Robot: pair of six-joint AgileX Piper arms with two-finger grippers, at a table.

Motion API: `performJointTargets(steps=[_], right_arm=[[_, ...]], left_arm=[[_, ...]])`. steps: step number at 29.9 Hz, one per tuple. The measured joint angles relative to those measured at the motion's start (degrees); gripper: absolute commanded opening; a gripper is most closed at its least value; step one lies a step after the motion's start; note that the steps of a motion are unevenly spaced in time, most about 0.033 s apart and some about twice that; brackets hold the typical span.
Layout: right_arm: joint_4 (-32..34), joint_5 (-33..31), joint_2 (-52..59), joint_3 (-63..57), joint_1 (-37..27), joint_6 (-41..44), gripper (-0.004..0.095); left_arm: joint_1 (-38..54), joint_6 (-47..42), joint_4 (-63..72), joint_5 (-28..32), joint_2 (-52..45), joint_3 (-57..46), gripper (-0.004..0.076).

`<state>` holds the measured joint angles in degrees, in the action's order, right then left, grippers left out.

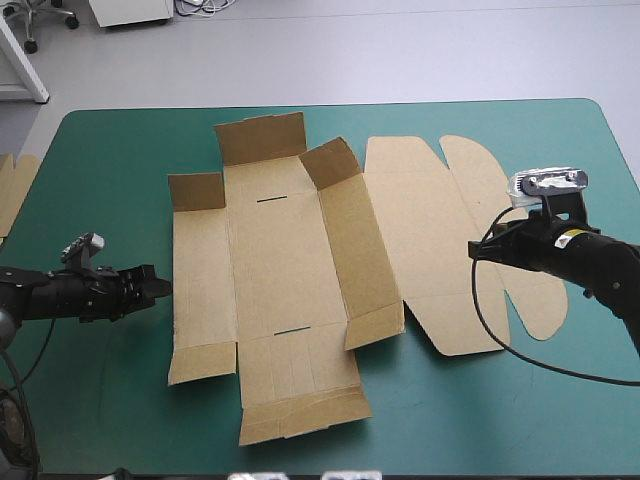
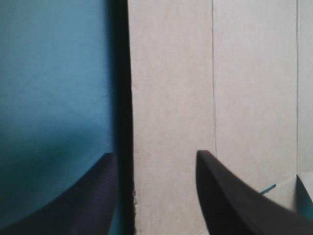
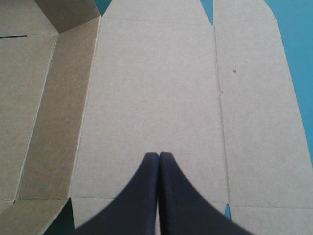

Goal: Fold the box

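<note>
Covering most of high view: teal-green table cover (image 1: 110,400). Box (image 1: 285,270) lies at table's middle as brown sheet, mostly flat; far flaps and wall beside lid tilted up, lid flat toward right arm. Right gripper (image 3: 159,154) over lid panel, fingers pressed together into one point. Left gripper (image 2: 156,153) spread, straddling box's left edge: one finger over cover, other over board. More board (image 1: 14,190) at table's left edge.

Bright, even light; dark shadow beside the box (image 2: 171,98).
</note>
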<state>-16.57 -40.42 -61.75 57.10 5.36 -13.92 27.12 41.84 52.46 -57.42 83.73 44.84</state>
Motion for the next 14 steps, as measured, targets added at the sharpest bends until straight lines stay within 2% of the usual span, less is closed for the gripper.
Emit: performJointTargets(steps=[14], right_arm=[[0.00,-0.23,0.00,0.00,0.00,-0.07,-0.0019]], left_arm=[[-4.70,-1.15,-2.56,1.64,0.00,-0.94,0.0455]])
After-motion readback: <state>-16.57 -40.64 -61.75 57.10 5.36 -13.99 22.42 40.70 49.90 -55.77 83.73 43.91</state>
